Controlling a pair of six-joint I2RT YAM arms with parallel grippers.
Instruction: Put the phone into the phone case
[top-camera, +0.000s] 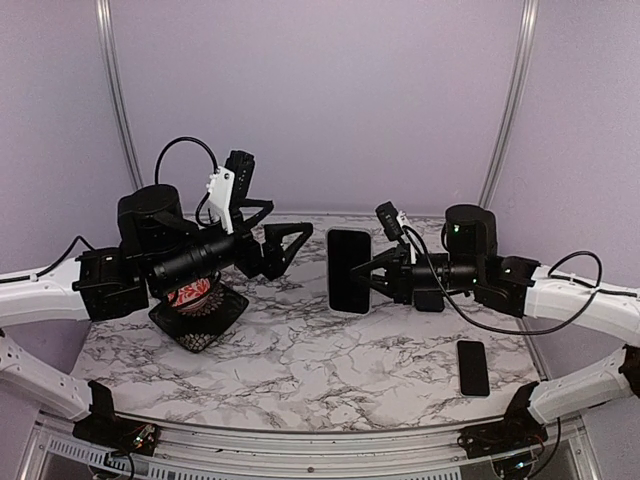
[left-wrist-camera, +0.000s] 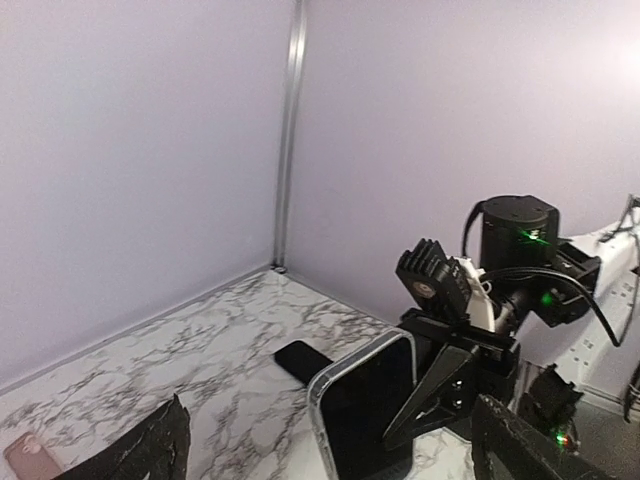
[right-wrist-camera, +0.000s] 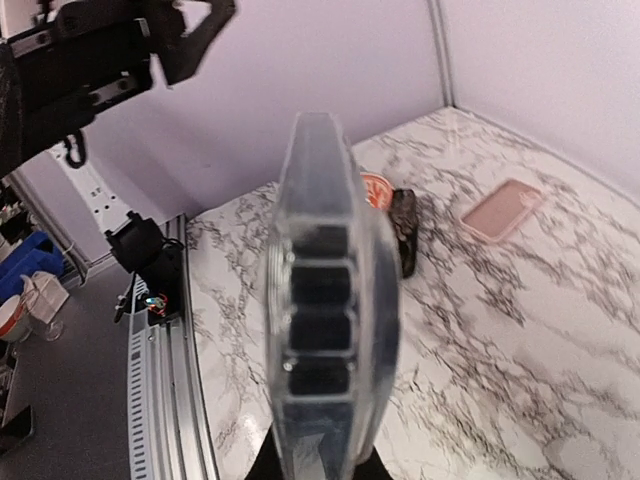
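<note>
At the near edge of the table (top-camera: 300, 380), toward 4 o'clock in the overhead view, we note a second dark handset (top-camera: 473, 367) lying flat, well apart from both grippers. Further in, at 9 o'clock, a black basket (top-camera: 198, 318) sits under the left arm with something red and white inside. At mid-table the right gripper (top-camera: 372, 275) is clamped on one long edge of the clear phone case (right-wrist-camera: 320, 180), holding it upright and, as far as the overhead view shows, clear of the marble. A dark phone (top-camera: 348, 270) fills the case, with clear rim showing around it. The left gripper (top-camera: 298, 250) stands just beside the case at its 9 o'clock, spread to full width, gripping nothing and not touching it. Beyond the basket, toward the far wall, a pink slab (right-wrist-camera: 503, 210) lies flat; we cannot tell whether it is a phone or a case.
</note>
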